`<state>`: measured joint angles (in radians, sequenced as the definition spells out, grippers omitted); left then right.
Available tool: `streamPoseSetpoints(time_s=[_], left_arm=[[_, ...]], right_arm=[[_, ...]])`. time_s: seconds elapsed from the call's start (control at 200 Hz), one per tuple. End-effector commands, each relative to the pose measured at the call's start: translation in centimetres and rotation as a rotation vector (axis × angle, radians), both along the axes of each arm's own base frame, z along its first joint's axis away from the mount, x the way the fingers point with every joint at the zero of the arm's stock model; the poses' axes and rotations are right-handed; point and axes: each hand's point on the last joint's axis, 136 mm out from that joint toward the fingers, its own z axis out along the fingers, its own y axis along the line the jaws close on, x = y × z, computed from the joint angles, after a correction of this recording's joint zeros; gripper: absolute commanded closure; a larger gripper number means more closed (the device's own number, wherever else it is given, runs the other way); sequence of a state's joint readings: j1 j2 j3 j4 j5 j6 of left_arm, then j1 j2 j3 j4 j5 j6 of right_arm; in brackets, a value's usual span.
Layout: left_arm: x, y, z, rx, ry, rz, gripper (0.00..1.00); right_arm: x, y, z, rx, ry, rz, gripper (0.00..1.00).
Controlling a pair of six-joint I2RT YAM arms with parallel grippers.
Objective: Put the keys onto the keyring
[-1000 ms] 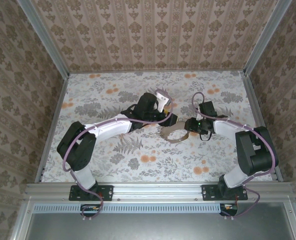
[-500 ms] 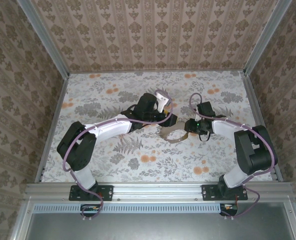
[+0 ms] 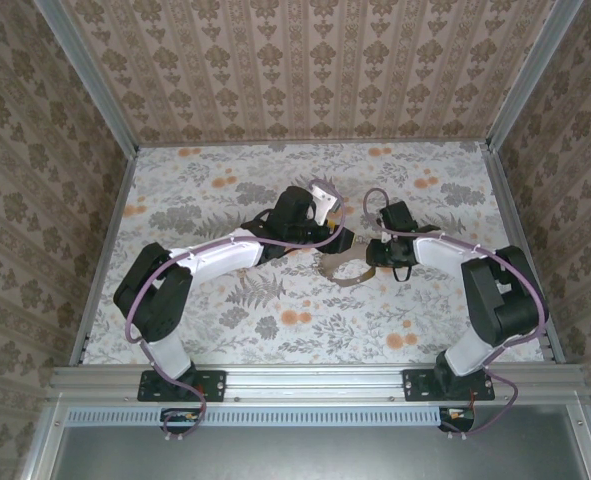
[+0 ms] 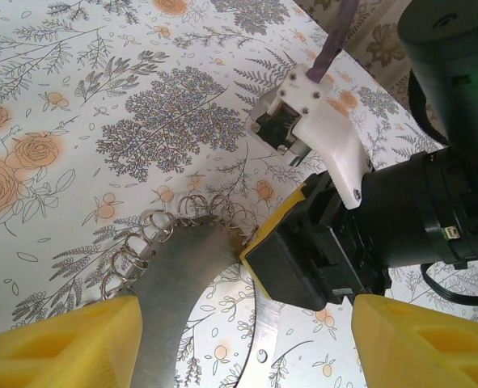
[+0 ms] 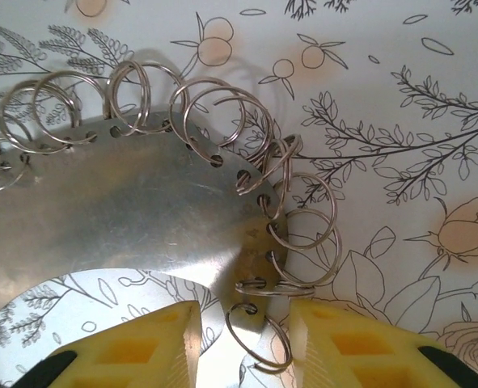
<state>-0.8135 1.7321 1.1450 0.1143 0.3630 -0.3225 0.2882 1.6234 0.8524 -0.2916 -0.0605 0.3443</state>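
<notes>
The keyring [image 3: 346, 270] is a flat grey metal hoop lying on the floral floor, fringed with small wire split rings [image 5: 303, 234]. My left gripper [image 3: 336, 244] stands open over the keyring [image 4: 182, 275], its left fingertip [image 4: 61, 343] over the hoop's band and the right one clear of it. My right gripper [image 5: 243, 343] straddles the edge of the keyring [image 5: 141, 210], jaws narrow, with one small split ring and the band's tip between them and a gap on the left side. The right gripper's finger [image 4: 303, 263] rests at the hoop's far edge. The keys are out of view.
The floral floor [image 3: 225, 190] is ringed by patterned walls and metal rails [image 3: 105, 250]. Purple cables [image 3: 370, 200] loop above both wrists. The two wrists stand close together at mid floor, the white camera mount [image 4: 319, 129] of the right arm just past the hoop.
The right wrist has shifted a little left and back toward the hoop, and its jaws have narrowed around the hoop's edge. The left arm and the hoop have not moved.
</notes>
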Motion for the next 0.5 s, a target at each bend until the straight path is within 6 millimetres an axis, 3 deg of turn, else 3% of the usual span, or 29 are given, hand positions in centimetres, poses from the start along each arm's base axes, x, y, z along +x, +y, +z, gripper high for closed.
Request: streamPoseSetpoints(time_s=[0.0,0.495], left_arm=[[-0.16,-0.08,1.63,-0.043,-0.009,-0.003,0.30],[-0.32,-0.22,1.76,-0.052,-0.008,-0.012,0.30]], right_arm=[[-0.07,-0.27,-0.21,-0.047,0.021,0.010,0.65],[0.19,-0.53,-0.23,-0.069,0.019,-0.001,0.72]])
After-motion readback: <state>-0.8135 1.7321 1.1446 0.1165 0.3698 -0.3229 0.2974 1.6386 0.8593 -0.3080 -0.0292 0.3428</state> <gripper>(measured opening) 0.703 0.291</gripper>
